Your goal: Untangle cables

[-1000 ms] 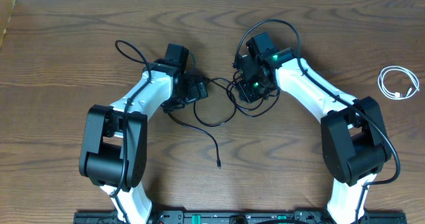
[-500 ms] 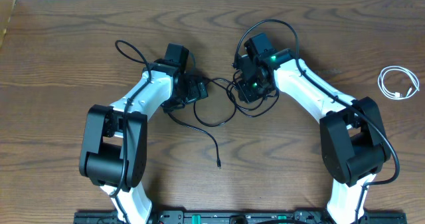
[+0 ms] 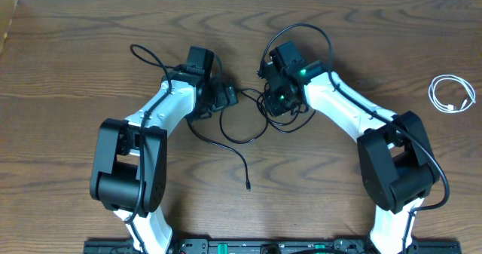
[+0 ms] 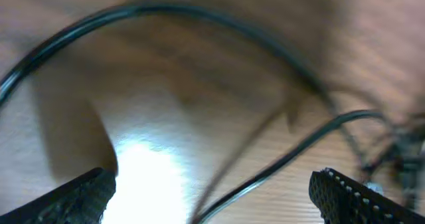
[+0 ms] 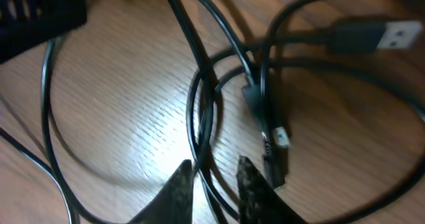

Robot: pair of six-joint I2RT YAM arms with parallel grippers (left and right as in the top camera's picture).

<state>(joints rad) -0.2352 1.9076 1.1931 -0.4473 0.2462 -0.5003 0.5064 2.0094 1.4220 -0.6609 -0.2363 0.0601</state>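
The right arm has slid slightly left, carrying its tool (image 3: 274, 101) over the knot of black cables (image 3: 248, 180). That arm reaches diagonally inward, elbow bent. Its jaws stand only a little apart, with loose black strands in the gap. The left arm mirrors it, its tool (image 3: 226, 97) spread wide and holding nothing. The white cable (image 3: 431, 93) lies coiled well apart at the right of the surface (image 3: 75, 73).

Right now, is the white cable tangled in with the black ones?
No, the white cable lies coiled alone at the far right, well apart from the black cables.
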